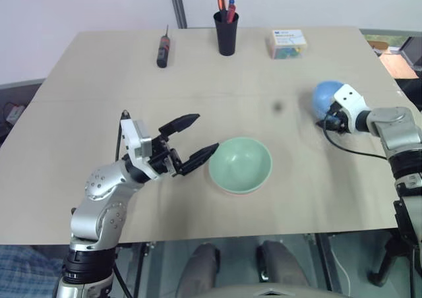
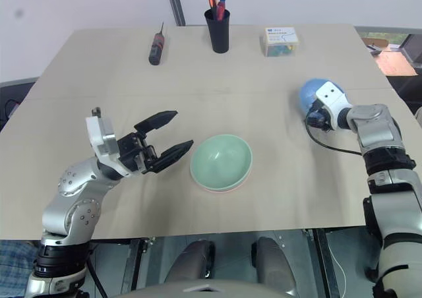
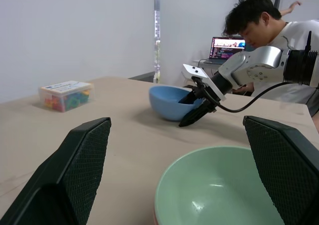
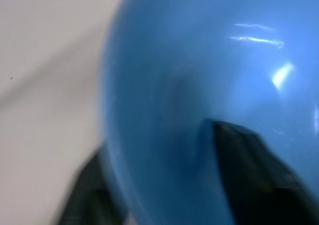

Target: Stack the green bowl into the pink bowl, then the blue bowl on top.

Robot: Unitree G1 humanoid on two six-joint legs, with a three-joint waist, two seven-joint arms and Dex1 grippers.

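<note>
Blue bowl (image 3: 169,101) rim between right hand (image 3: 195,108) fingers.

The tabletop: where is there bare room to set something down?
The wooden tabletop is bare across its middle, between the black pen cup and the mint-green plastic bowl, and along the left side below the screwdriver. It is crowded at the right edge, where the right claw straddles the sky-blue bowl's rim.

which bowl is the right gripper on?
The blue bowl, standing alone at the table's right: the right gripper straddles its rim, one finger inside, one outside. The green bowl sits nested in the pink bowl, untouched.
</note>
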